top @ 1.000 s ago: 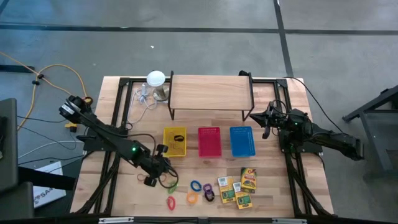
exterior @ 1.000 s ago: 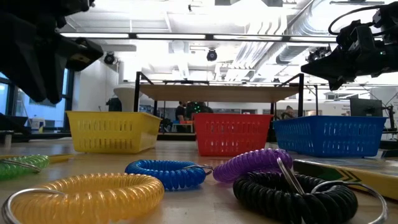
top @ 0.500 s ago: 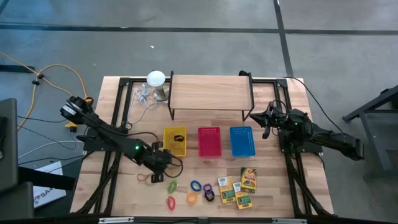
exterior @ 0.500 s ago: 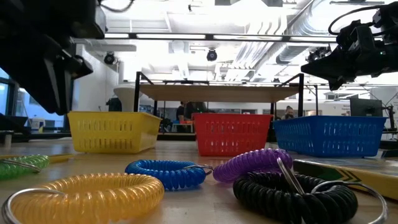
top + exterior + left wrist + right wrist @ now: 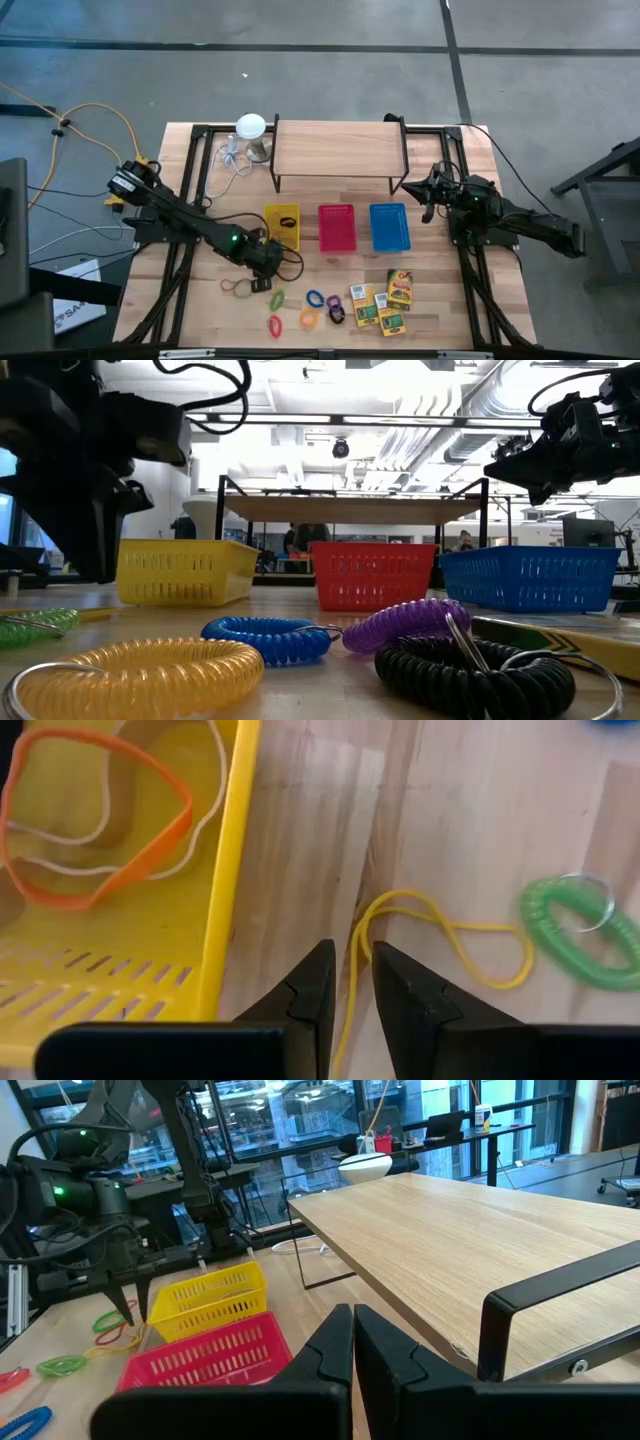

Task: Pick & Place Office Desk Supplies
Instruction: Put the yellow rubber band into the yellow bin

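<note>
the bare wooden table (image 5: 430, 300) at 3 o'clock of the card boxes (image 5: 382, 300) gives a gripper free passage. three plastic mesh baskets, yellow (image 5: 283, 228), red (image 5: 337, 228) and blue (image 5: 389, 227), form a wall across the middle. at 12 o'clock of them the low wooden shelf on black legs (image 5: 340, 150) blocks the back. coiled rings (image 5: 318, 308) crowd the near edge. the left gripper (image 5: 268, 272) occupies the gap at 6 o'clock of the yellow basket.

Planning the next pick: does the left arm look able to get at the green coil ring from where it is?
Probably yes. The left end effector hovers over a yellow rubber band, but the green coil ring lies close by on bare table, unblocked.
</note>
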Available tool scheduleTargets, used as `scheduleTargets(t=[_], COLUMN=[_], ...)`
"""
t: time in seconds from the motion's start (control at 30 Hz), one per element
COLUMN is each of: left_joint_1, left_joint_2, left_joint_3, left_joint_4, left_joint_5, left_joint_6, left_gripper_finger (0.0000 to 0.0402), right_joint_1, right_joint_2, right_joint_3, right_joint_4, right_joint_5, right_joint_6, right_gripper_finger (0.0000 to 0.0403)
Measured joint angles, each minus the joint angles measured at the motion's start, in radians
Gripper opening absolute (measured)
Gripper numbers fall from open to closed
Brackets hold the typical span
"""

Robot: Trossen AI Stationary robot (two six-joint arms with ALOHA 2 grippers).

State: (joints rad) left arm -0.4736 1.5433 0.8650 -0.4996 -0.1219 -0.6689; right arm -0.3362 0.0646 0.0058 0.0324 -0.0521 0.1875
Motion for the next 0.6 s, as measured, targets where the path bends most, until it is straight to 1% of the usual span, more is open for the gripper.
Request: scheduleTargets(t=[0.33, 0.6], left_joint_1=[-0.027, -0.029], left_joint_2=[0.013, 0.038], left_joint_3=[0.006, 0.006], left_joint_4=[0.016, 0.033], left_joint_5=[-0.006, -0.007], left_joint_6=[0.007, -0.009], left_gripper_finger=[0.0065, 0.0065], right_joint_1=[0.000, 0.000], right_joint_2=[0.000, 0.000], right_joint_3=[0.000, 0.000], right_joint_4=[0.000, 0.000], right_joint_5=[-0.002, -0.002], right_joint_6=[0.000, 0.000], right_gripper_finger=[0.0002, 0.0002])
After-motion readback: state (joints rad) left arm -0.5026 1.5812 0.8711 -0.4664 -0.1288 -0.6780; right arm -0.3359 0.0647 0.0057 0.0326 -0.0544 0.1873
